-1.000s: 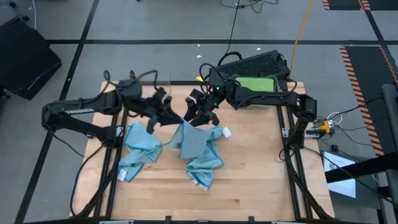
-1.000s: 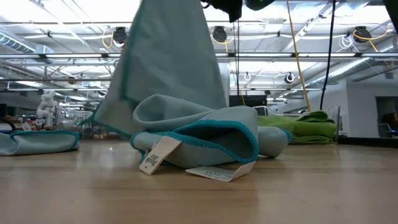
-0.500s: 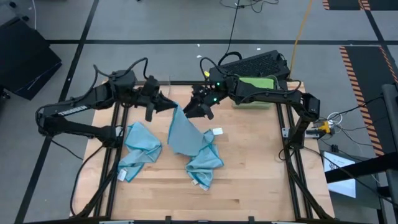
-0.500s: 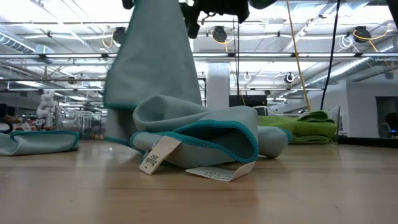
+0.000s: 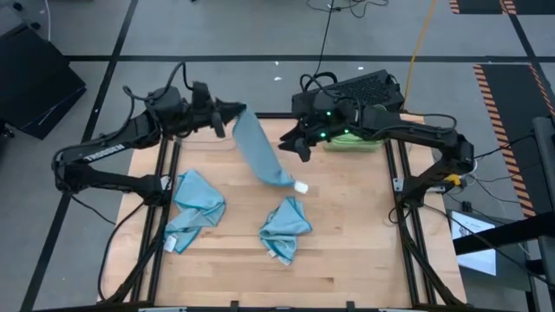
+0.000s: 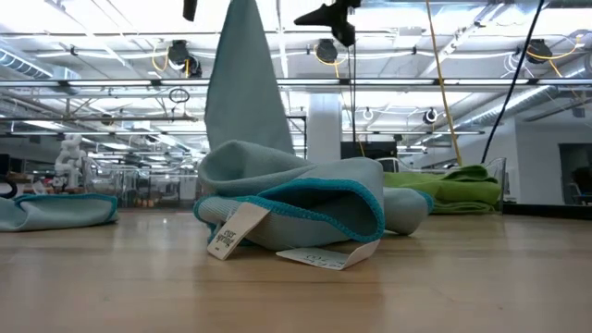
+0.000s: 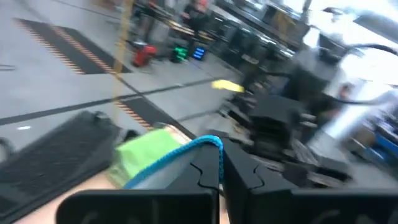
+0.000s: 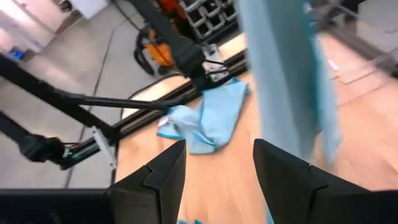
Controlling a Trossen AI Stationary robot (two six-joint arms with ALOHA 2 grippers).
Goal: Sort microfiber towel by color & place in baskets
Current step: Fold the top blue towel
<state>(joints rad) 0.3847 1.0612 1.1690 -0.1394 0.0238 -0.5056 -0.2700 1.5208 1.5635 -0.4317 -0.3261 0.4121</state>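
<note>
The left gripper [image 5: 236, 111] now lifts the blue towel [image 5: 263, 157] clear of the crumpled towel [image 5: 284, 227] beneath. The right gripper [image 5: 292, 144] has let go and backed away, fingers apart.

High view: looking straight down over the whole table [image 5: 347, 251] | Low view: sitting at tabletop level, facing the room, close to a crumpled blue towel [image 6: 296, 208] | Wrist views: looking past each arm's fingers | Shared: the hanging blue towel [image 5: 260, 156].

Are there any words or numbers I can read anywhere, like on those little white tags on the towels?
TROSSEN can be read on the left arm.
White tag on the crumpled blue towel: dark print, too small to read.
Flat white tag on the table: faint print, unreadable.
Tag on the lifted towel: too small.
</note>
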